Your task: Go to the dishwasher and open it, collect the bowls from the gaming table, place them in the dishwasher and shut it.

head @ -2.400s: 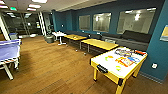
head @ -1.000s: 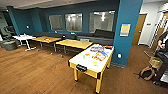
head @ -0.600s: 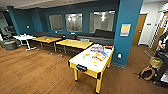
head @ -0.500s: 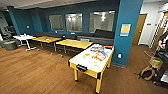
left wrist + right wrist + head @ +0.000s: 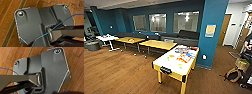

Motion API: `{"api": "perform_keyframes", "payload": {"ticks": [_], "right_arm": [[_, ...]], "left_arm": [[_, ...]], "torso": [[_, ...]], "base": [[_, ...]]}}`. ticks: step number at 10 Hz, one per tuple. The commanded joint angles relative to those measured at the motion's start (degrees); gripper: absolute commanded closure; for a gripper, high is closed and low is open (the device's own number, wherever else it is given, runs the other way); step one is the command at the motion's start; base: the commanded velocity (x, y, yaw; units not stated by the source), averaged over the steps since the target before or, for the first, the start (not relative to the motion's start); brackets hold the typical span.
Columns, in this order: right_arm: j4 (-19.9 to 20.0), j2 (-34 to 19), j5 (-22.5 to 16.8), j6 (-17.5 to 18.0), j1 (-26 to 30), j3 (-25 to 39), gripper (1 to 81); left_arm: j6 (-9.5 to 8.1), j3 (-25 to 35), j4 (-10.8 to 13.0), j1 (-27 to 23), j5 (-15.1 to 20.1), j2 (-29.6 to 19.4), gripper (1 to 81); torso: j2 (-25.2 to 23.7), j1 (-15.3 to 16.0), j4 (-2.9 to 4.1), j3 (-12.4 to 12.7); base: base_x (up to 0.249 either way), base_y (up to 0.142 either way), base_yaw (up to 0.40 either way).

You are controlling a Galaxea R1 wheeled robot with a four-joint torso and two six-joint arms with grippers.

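Grippers: neither's opening can be told; both wrist views look down on wood floor.
Ahead, left to right: yellow-topped tables, then the gaming table bearing board-game boxes; a person stands far right.

Nothing here can actually be read. A pale yellowish notice hangs on the teal pillar, but whatever is printed on it is too blurred to make out. The colourful board-game boxes lying on the gaming table surely carry printing, yet it shows as mere patches of colour, no letters or numbers. A small white plate sits low on the same pillar, with no legible marking. The robot's dark wrist plates bear no label I can read.
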Motion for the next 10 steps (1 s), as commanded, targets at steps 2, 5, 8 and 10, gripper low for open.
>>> {"api": "perform_keyframes", "payload": {"ticks": [2, 5, 8, 10], "right_arm": [[-0.5, -0.3, -2.8, -0.2, 2.2, 0.2, 1.0], [-0.5, -0.3, -2.8, -0.2, 2.2, 0.2, 1.0], [-0.5, -0.3, -2.8, -0.3, 2.2, 0.2, 1.0], [-0.5, -0.3, -2.8, -0.3, 2.3, 0.2, 1.0]], "left_arm": [[0.29, 0.2, 0.6, -2.3, 3.0, -0.4, 1.0], [0.29, 0.2, 0.6, -2.2, 3.0, -0.4, 1.0], [0.29, 0.2, 0.6, -2.2, 3.0, -0.3, 1.0], [0.29, 0.2, 0.6, -2.2, 3.0, -0.3, 1.0]], "torso": [[0.0, 0.0, 0.0, 0.0], [0.0, 0.1, 0.0, 0.0], [0.0, 0.1, 0.0, 0.0], [0.0, 0.1, 0.0, 0.0]], "base": [[0.189, 0.0, 0.0], [0.182, 0.0, 0.0], [0.155, 0.0, 0.0], [0.152, 0.0, 0.0]]}}
